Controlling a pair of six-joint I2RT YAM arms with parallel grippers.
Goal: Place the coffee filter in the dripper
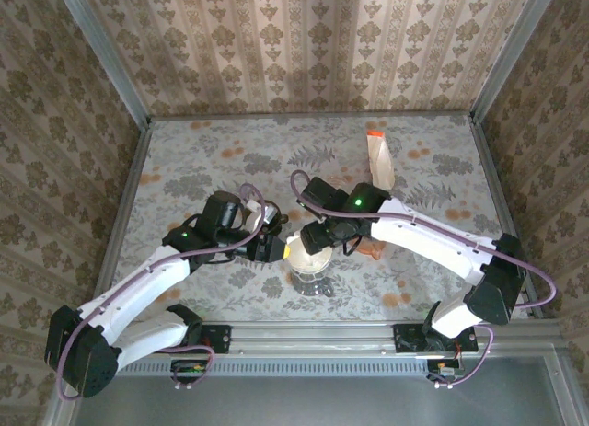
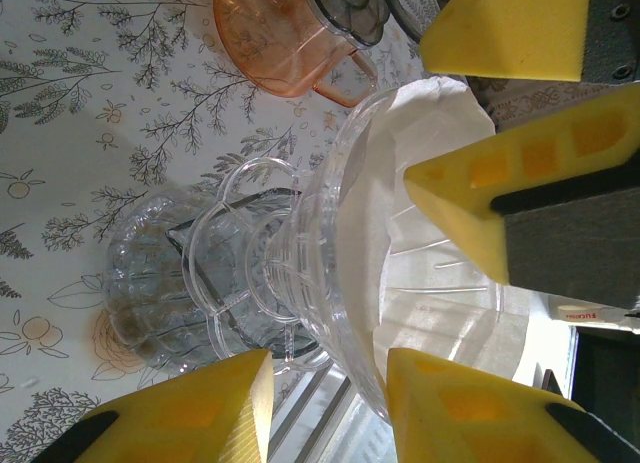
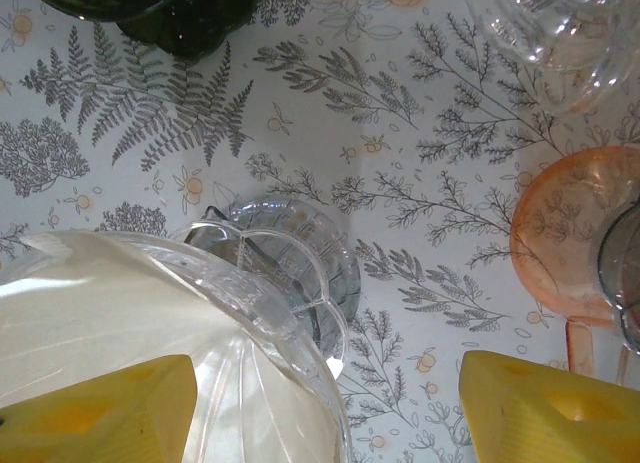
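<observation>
Lining ribbed clear dripper (image 2: 300,253), white filter (image 2: 432,118)

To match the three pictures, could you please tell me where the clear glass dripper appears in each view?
Top external: clear dripper, lower centre.
Left wrist: centre, seen sideways.
Right wrist: lower left.
Shared landmark: the orange cup beside it.

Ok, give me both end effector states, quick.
Left end effector: partly open at the dripper's rim.
Right end effector: open, holding nothing, one finger over the filter, the other outside the rim.
</observation>
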